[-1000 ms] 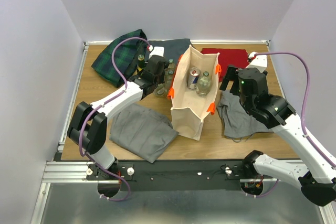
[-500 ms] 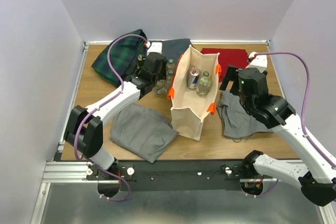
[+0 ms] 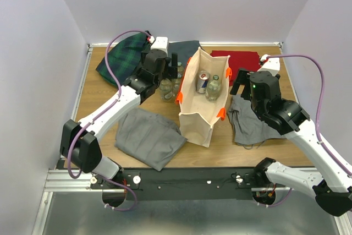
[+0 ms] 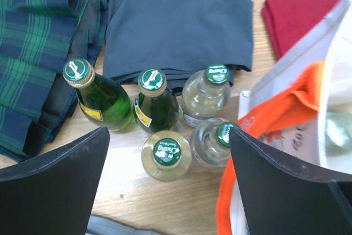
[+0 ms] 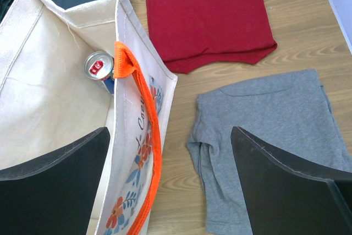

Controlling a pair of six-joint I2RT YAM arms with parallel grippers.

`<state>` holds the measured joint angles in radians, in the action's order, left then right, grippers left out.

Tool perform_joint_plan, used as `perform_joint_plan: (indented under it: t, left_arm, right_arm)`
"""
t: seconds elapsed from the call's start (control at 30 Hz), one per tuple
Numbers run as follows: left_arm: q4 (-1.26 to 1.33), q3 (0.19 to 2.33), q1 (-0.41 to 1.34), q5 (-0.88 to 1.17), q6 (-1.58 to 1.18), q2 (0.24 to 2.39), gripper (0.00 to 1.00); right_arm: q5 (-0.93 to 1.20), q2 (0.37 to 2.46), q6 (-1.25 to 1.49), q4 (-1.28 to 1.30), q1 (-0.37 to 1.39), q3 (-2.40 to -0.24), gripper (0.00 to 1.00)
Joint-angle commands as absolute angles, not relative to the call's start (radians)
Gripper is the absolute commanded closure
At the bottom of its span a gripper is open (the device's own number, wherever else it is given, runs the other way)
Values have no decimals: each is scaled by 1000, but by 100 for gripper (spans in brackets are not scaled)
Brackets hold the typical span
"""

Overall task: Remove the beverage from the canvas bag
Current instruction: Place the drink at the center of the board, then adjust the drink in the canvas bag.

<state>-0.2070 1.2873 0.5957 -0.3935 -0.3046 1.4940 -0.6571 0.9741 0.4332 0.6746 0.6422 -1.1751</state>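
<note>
Both tools hang with jaws spread wide and nothing between them: the left tool over a group of five capped bottles standing on the surface just beside the canvas bag, and the right tool above the bag's right-hand wall. Two drinks are inside the bag, upright at its far end: a can and, touching or nearly touching it, a clear glass bottle. The can looks thin-walled and smooth, so I would expect it to dent under a hard squeeze and would close across its body just below the rim. The bottle is likely heavier, rigid, slick and breakable, and is best taken at the neck under the cap. The bag itself is soft; its walls could fold inward or lift with the drink, and an orange handle lies close to the can. The overhead view alone shows both drinks in the bag. The right wrist view shows only the can's top, the bottle being hidden by the wall. The left wrist view counts the outer bottles clearly, where the arm covers some of them from above. Around the bag lie a red cloth, a grey shirt and a plaid cloth.
</note>
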Motion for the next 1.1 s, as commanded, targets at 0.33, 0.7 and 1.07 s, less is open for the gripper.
perform_joint_plan:
  t: [0.33,0.7,1.07]
  left_arm:
    - [-367,1466,592,-198,-245,1399,1]
    - [-522,1651,594,-23,-219,1480,1]
    - [-558,1755,601,239,-213,1548,1]
  right_arm:
    - [-658,959,457,666,647,-1178,0]
    - [-667,937,472,681,647,-1173,0]
    - [-736,882,502,695,647,-1155,0]
